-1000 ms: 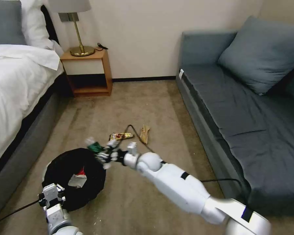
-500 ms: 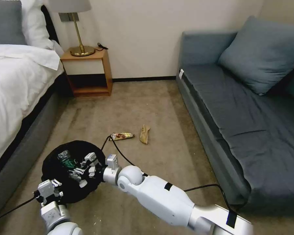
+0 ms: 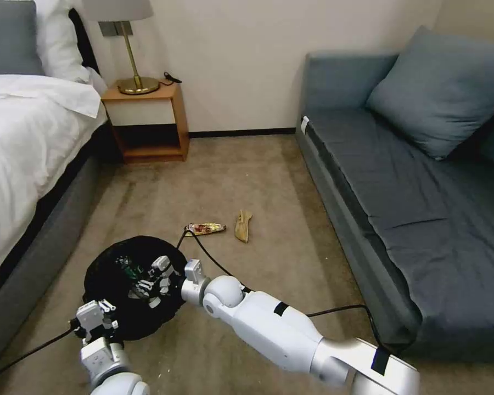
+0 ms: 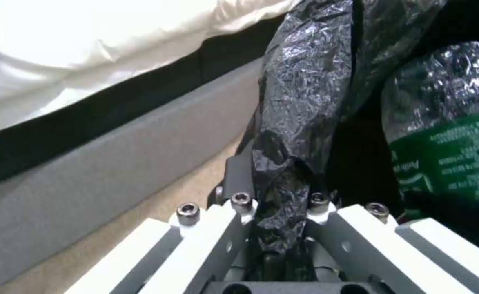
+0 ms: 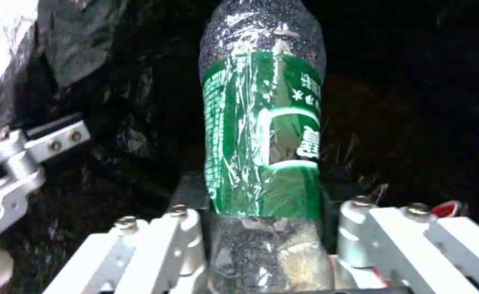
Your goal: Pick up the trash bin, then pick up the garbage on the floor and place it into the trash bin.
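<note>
While the trash bin (image 3: 127, 285) is held up off the carpet by the left gripper between the bed (image 3: 22, 159) and the sofa (image 3: 417, 203), the right gripper (image 3: 148, 277) is held over its open mouth w/ the green-labelled bottle (image 5: 264, 139) lying lengthwise between its fingers (image 5: 157, 241). In the right wrist view the fingers are seen spread on either side of the bottle's lower part; whether the bottle is really pinched or merely resting between them can't be told. Beyond the bottle only the black bag lining is seen, plus a red scrap (image 5: 447, 208) at one finger. The bin's rim is clamped by the left gripper (image 3: 95, 319) at the near edge: in the left wrist view a fold of the black bag (image 4: 294, 134) is squeezed between the pressed-together fingers (image 4: 206, 241). The bottle (image 4: 446, 139) is also seen there, inside the bin, just beside that fold.

Vs. half a sec ago, the bin and left gripper are found shifted a bit to the right, and the right gripper is kept over the bin's opening. The snack packet (image 3: 205, 227) and peel strip (image 3: 242, 225) are left on the carpet beyond the bin, well apart from both grippers, positions unchanged.
</note>
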{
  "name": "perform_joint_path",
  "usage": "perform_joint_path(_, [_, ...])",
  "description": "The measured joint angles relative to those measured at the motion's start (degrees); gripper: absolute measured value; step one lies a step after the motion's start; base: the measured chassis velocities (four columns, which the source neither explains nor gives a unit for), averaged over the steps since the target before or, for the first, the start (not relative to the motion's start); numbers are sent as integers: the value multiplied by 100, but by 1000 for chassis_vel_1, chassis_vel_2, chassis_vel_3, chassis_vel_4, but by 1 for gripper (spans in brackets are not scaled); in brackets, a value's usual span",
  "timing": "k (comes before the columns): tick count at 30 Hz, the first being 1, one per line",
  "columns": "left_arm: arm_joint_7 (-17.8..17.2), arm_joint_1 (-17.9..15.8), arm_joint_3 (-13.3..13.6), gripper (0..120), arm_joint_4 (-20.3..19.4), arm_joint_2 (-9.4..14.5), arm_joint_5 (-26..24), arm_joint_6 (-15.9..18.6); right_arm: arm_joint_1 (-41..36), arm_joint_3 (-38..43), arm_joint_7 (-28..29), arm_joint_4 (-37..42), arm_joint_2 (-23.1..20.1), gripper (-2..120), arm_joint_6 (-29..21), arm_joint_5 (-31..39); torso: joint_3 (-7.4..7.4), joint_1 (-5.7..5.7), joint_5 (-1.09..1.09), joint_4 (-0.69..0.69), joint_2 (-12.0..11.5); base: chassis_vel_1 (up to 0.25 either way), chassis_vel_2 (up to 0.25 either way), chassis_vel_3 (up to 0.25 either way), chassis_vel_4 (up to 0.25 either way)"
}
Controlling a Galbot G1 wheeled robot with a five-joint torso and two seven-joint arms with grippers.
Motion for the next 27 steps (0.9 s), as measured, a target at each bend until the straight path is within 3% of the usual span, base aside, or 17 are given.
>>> perform_joint_path(2, [0,-9,-20,3,18,0,-1,0,-4,2,-60,-11,9,49,96,-30,0,0,0,0,0,0,0,0,0])
perform_joint_path(4, [0,-12,-29,3,27,-7,-2,0,-8,9,-108,-21,17,53,129,-31,0,0,0,0,0,0,0,0,0])
perform_joint_path(8, [-19,11,-68,3,69,-41,-3,-30,-32,54,-219,-74,46,71,285,-165,0,1,0,0,0,0,0,0,0])
perform_joint_path(16, [-52,47,-124,3,76,-30,0,-82,-43,89,-248,-87,36,97,340,-463,0,0,0,1,0,0,0,0,0])
perform_joint_path(27, [-172,36,-193,3,106,-31,-13,-130,-191,375,-550,192,-177,100,773,3,0,0,1,0,0,0,0,0,0])
